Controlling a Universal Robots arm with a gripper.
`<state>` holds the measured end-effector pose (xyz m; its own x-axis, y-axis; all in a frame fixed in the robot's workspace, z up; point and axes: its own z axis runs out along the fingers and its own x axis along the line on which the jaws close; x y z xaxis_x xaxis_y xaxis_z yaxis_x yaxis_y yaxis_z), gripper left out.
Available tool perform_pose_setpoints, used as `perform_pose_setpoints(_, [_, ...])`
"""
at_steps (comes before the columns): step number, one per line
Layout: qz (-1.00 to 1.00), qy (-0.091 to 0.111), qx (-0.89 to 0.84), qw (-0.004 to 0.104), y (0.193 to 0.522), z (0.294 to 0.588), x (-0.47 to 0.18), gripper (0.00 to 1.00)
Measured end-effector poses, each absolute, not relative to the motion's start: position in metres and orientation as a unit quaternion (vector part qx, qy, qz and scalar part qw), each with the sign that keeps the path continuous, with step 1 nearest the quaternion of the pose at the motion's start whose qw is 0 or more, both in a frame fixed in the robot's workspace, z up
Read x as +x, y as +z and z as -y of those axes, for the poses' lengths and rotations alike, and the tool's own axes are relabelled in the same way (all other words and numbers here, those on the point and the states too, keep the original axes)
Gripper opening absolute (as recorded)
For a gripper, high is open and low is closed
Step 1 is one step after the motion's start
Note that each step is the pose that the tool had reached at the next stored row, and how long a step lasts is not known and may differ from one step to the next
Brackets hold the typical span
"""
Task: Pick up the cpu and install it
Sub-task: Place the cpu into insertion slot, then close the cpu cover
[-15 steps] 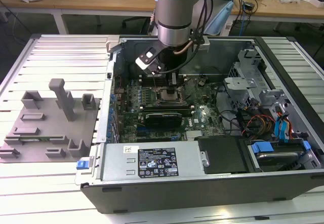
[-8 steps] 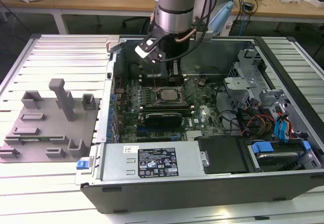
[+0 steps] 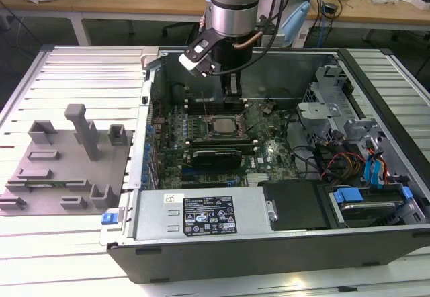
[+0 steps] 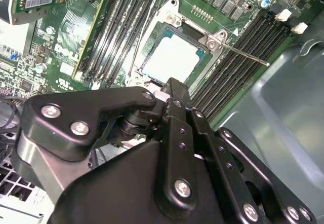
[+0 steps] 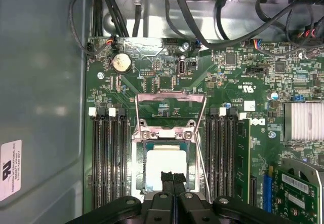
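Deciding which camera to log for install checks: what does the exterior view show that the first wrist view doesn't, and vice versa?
Exterior view: the grey fixture blocks beside the computer case. First wrist view: a white label on the case's inner wall. Both: the cpu lying in its socket, with the hand over it, fingers together.

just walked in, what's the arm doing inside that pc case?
The arm's gripper hangs inside the open computer case, directly over the motherboard's socket. The cpu lies flat in that socket, and the retention frame is flipped open. The fingers are closed together above the chip; contact cannot be told.
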<state>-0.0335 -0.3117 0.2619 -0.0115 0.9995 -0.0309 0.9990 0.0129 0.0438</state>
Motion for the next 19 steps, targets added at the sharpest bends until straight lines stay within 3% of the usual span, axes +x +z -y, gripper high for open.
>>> perform_pose_setpoints(19, [-0.711, 0.005, 0.702, 0.026, 0.2711, 0.3117, -0.0335, 0.11])
